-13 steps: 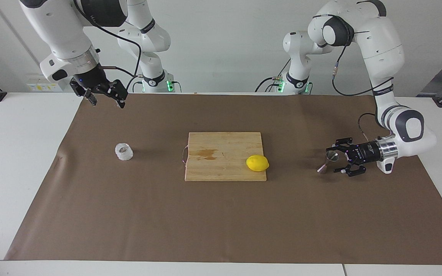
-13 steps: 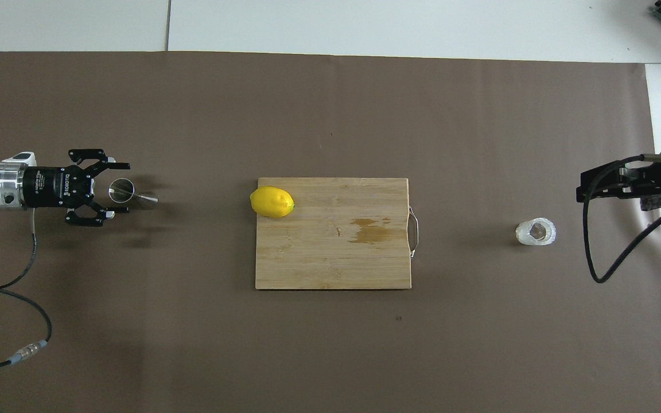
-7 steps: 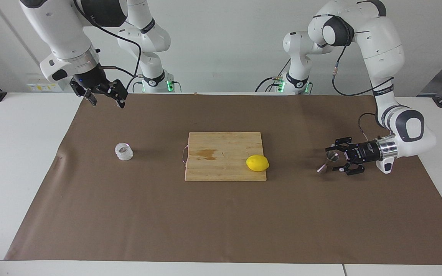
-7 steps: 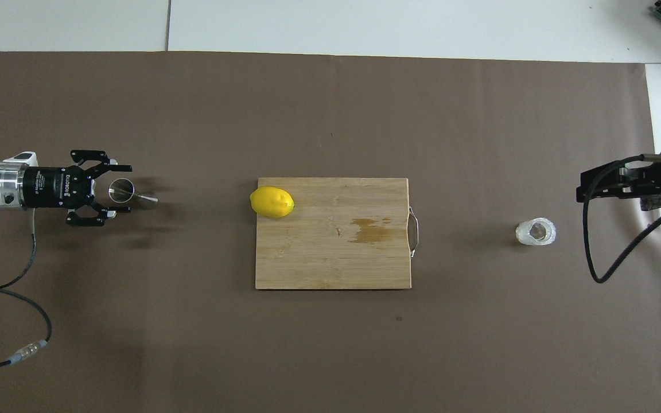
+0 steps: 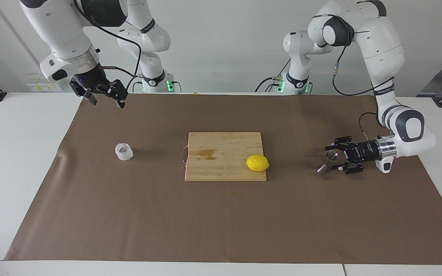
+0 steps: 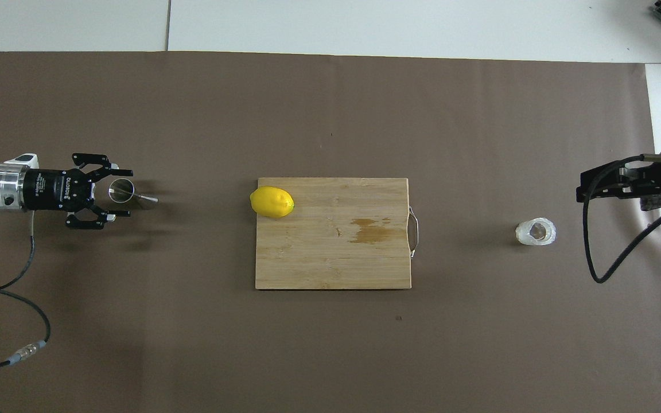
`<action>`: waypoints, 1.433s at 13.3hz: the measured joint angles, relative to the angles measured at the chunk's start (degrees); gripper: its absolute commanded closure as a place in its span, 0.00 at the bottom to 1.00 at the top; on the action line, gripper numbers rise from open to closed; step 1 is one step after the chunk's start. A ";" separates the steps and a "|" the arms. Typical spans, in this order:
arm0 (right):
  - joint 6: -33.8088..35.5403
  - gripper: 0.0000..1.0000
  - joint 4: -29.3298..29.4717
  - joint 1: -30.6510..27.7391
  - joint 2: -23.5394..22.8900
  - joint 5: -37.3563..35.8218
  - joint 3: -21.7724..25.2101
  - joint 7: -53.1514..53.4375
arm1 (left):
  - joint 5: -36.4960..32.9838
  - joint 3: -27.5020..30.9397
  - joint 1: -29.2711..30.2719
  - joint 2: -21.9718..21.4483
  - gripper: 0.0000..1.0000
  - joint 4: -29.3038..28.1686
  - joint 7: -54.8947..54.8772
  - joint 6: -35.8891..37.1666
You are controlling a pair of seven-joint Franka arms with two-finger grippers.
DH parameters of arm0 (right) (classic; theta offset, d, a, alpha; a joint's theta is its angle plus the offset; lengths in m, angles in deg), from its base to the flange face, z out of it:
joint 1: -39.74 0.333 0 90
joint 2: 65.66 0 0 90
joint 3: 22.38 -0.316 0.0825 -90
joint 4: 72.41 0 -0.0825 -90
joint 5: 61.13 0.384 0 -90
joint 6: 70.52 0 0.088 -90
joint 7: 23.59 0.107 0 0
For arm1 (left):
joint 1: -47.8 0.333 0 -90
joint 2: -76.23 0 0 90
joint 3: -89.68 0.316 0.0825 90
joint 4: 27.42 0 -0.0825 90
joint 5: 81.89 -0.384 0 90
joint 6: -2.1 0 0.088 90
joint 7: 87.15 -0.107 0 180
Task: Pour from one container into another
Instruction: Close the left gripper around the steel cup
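The glass cup (image 5: 124, 151) (image 6: 536, 232), small, clear and ribbed, stands upright on the brown mat toward the right arm's end. The steel hourglass jigger (image 5: 329, 160) (image 6: 124, 191) stands on the mat toward the left arm's end. My left gripper (image 5: 336, 157) (image 6: 125, 193) lies low and level, its open jaws flanking the jigger's upper cone, one finger on each side with a small gap. My right gripper (image 5: 105, 96) hangs open in the air over the right arm's end of the mat, apart from the cup and holding nothing.
A wooden cutting board (image 5: 221, 153) with a wire handle lies mid-table. A yellow lemon (image 5: 257, 163) rests on its corner toward the left arm's end. The brown mat (image 5: 221, 222) covers most of the white table. A black cable (image 6: 594, 252) hangs from the right arm beside the cup.
The left gripper's jaws have narrowed around the jigger and the hand has shifted slightly. The jigger, the cup and the right arm have not moved.
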 measured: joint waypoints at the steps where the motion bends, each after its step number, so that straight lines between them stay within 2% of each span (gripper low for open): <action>1: 0.00 0.00 0.00 0.00 0.00 0.00 0.00 0.00 | -0.10 0.00 0.00 0.00 0.27 0.00 0.00 0.02; 6: 0.00 0.00 0.00 0.00 0.00 0.00 0.00 0.00 | -0.16 0.01 0.00 0.00 0.28 0.00 -0.01 0.11; 8: 0.00 0.00 0.00 0.00 0.00 0.00 0.00 0.00 | -0.17 0.00 0.00 0.00 0.32 0.00 0.00 0.15; 12: 0.00 0.00 0.00 0.00 0.00 0.00 0.00 0.00 | -0.18 0.00 0.00 0.00 0.54 0.00 0.00 0.21; 14: 0.00 0.00 0.00 0.00 0.00 0.00 0.00 0.00 | -0.18 0.00 0.00 0.00 0.58 0.01 0.01 0.23; 17: 0.00 0.00 0.00 0.00 0.00 0.00 0.00 0.00 | -0.19 -0.01 0.00 0.00 0.76 0.01 0.02 0.33; 19: 0.00 0.00 0.00 0.00 0.00 0.00 0.00 0.00 | -0.19 -0.01 0.00 0.00 0.80 0.06 0.05 0.83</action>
